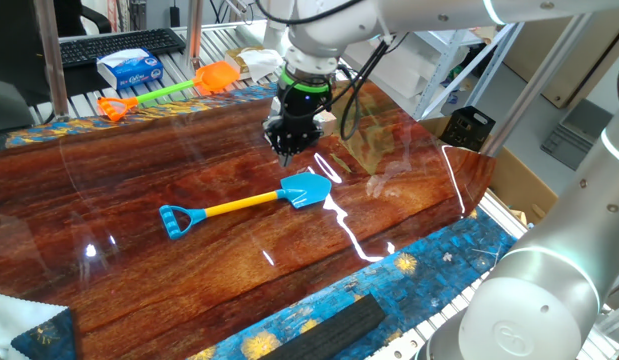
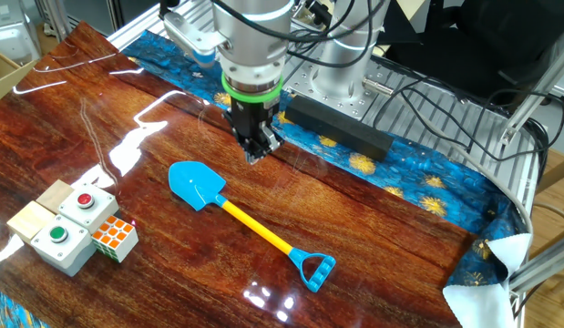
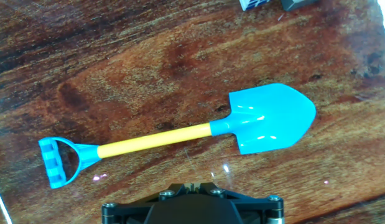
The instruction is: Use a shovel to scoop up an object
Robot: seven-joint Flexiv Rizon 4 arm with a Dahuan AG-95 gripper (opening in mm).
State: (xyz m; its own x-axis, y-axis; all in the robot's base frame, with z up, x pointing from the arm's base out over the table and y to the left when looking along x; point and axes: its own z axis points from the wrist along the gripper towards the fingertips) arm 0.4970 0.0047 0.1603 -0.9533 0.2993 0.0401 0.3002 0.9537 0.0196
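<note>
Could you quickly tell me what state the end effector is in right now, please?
End effector: empty, hovering above the table beside the shovel; its fingers are closed.

You won't find any readable text here: the print on the blue tissue pack (image 1: 130, 68) is too small to make out.

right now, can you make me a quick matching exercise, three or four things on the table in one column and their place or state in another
Things:
1. shovel
2. cube
3. orange shovel
4. gripper

Places or states:
A. beside the button boxes
B. lying flat on the bare wood, untouched
C. hanging above the table near the blue blade
D. on the far edge by the tissue pack

Pairs: 1-B, 2-A, 3-D, 4-C
</note>
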